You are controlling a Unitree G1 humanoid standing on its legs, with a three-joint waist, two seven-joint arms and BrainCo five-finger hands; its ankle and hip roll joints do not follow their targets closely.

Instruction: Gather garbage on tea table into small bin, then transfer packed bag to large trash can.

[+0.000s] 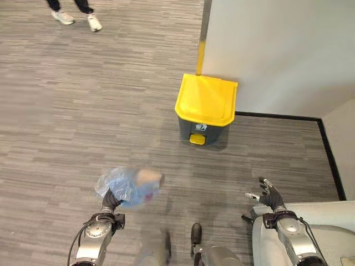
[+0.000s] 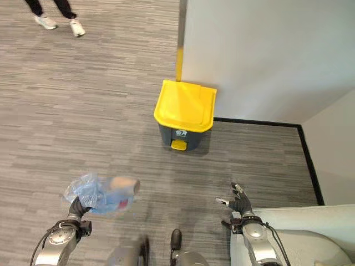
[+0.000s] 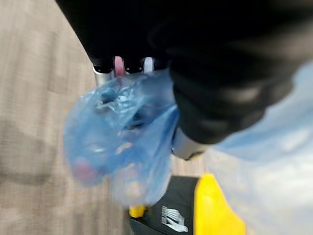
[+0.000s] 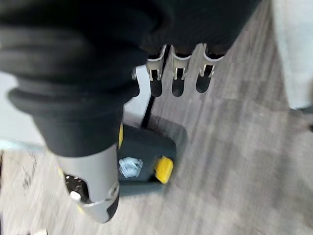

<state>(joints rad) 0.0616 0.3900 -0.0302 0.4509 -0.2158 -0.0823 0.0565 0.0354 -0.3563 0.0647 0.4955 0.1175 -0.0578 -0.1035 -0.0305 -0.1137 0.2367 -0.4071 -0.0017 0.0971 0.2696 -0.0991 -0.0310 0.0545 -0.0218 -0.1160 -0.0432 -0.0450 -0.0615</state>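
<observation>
Left hand (image 1: 111, 200): clenched on neck of blue plastic bag (image 1: 128, 185), held above grey carpet (image 1: 66, 111). Right hand (image 1: 270, 195): fingers spread, holding nothing, beside pale seat (image 1: 327, 221). Farther: grey trash can (image 1: 205, 108), yellow lid closed, against white wall (image 1: 277, 50). Farthest: 1 person's shoes (image 1: 77, 19).

The left hand (image 1: 110, 200) is raised with its fingers curled closed in a grip; the right hand (image 1: 270, 195) hangs forward, fingers straight and spread.
</observation>
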